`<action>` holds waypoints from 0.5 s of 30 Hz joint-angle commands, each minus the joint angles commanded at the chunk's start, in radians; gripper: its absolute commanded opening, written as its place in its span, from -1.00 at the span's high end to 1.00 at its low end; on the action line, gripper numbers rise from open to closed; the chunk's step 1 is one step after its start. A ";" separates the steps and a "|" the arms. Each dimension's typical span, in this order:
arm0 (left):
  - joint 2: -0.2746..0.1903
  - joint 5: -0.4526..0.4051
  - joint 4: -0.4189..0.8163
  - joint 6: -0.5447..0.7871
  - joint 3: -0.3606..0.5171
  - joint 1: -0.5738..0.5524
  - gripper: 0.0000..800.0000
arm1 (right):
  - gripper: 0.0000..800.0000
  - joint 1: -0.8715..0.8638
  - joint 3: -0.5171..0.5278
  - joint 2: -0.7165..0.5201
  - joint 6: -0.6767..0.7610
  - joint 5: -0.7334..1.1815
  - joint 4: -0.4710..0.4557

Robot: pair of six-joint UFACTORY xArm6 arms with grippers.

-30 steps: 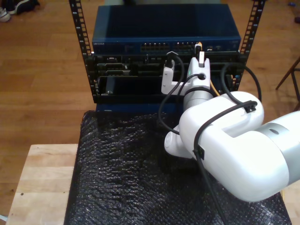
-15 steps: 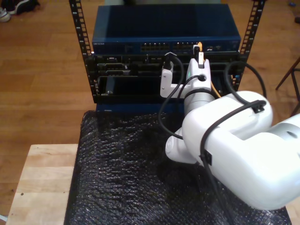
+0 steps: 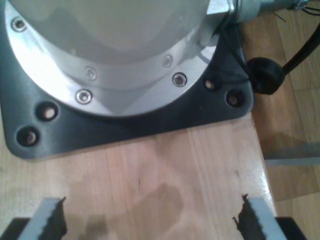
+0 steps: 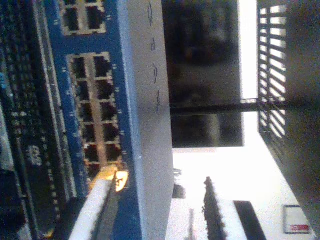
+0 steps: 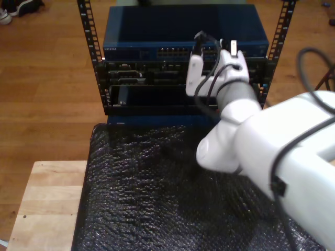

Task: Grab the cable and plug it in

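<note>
Two things matter about the cable [image 4: 118,180]: it should be light and limp along its length, and its small clear plug looks brittle, so you would do best to pinch it just behind the plug, where it is stiff enough to steer. Its orange end sits at the ports on the front of the blue switch [image 4: 145,100], right against one finger [image 4: 95,210] of my second gripper [image 4: 155,210]. Those jaws stand apart with bright space between them, so they seem to clamp nothing. I cannot tell whether the plug is seated. My first gripper [image 3: 150,222] hangs wide open and empty over the wooden tabletop [image 3: 175,175], beside a black base plate [image 3: 125,130].
</note>
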 joint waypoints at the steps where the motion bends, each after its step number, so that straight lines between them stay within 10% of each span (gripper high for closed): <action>1: 0.000 0.000 0.000 0.000 -0.002 0.000 -1.00 | -0.08 -0.009 0.000 -0.017 0.000 0.023 -0.005; 15: 0.000 0.000 0.000 0.000 -0.002 0.000 -1.00 | -0.52 -0.181 0.114 -0.255 -0.011 0.471 -0.176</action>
